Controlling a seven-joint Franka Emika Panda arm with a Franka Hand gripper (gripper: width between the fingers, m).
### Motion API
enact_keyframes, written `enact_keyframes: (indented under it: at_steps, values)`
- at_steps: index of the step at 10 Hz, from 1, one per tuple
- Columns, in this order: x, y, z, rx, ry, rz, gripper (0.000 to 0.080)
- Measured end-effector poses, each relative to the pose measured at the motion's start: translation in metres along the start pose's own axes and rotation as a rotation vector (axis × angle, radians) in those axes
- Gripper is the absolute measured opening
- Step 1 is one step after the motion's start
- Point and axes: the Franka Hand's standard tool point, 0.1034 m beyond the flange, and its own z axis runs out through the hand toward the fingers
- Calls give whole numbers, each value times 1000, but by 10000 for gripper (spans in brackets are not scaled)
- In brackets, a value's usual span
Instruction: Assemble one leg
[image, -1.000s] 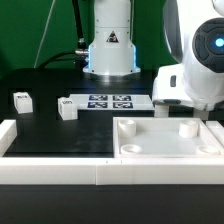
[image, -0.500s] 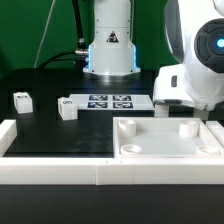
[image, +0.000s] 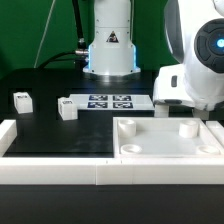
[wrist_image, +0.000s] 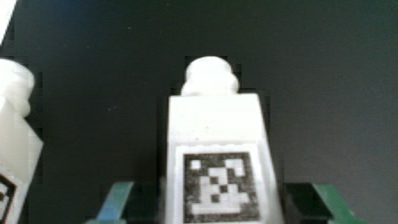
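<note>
In the wrist view a leg (wrist_image: 217, 150), a white block with a black-and-white tag and a rounded peg at its far end, lies on the black table between my fingers. My gripper (wrist_image: 222, 203) is closed on the leg; both green fingertips (wrist_image: 125, 200) press against its sides. A second white leg (wrist_image: 15, 120) lies beside it at the picture's edge. In the exterior view my hand (image: 185, 88) hangs low at the right behind the tray-like part (image: 168, 150); its fingers are hidden. Two more legs (image: 22, 100) (image: 67, 108) lie at the left.
The marker board (image: 110, 101) lies in front of the robot base (image: 110, 50). A white wall (image: 60, 170) runs along the table's front, with a side wall running back at the exterior view's left.
</note>
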Motion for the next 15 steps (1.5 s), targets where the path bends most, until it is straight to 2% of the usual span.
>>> enact_keyframes:
  at_steps: [2, 3, 6, 8, 10, 11, 12, 14, 15]
  values:
    - [-1, 1, -2, 0, -1, -6, 289]
    - [-8, 3, -15, 4, 15, -26, 290]
    - [-44, 2, -57, -4, 33, -50, 290]
    - [-36, 0, -53, 4, 86, -48, 290]
    - [-28, -6, -62, 26, 280, -54, 290]
    - [-31, -2, -62, 23, 333, -70, 290]
    - [-30, 10, -74, 26, 420, -97, 290]
    - [-41, 31, -92, 10, 538, -138, 290]
    - [-42, 41, -109, 14, 625, -163, 290]
